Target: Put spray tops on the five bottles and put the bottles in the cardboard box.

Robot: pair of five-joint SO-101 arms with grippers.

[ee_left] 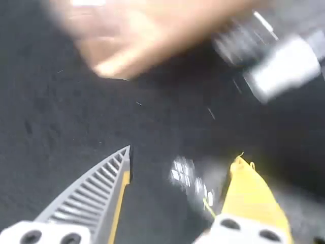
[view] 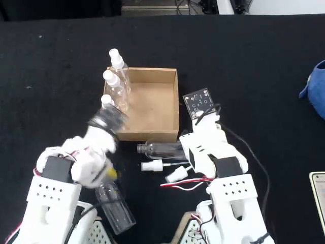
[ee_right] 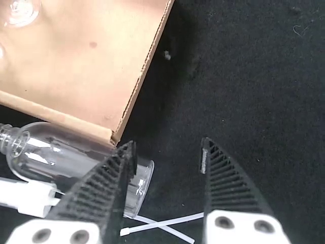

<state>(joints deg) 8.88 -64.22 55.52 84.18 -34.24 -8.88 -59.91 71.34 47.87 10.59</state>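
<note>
Right gripper [ee_right: 167, 145] and left gripper [ee_left: 183, 155] both stand part open, nothing gripped. The clear uncapped plastic bottle [ee_right: 51, 152] lies just beside the brown cardboard box [ee_right: 86, 61], under the right gripper. Risk: the round bottle may roll on closing, scattering the loose white spray tops [view: 152, 165] nearby

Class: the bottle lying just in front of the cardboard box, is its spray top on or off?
Off. The bottle lies on its side with a bare open neck; a loose spray top lies beside it.
</note>
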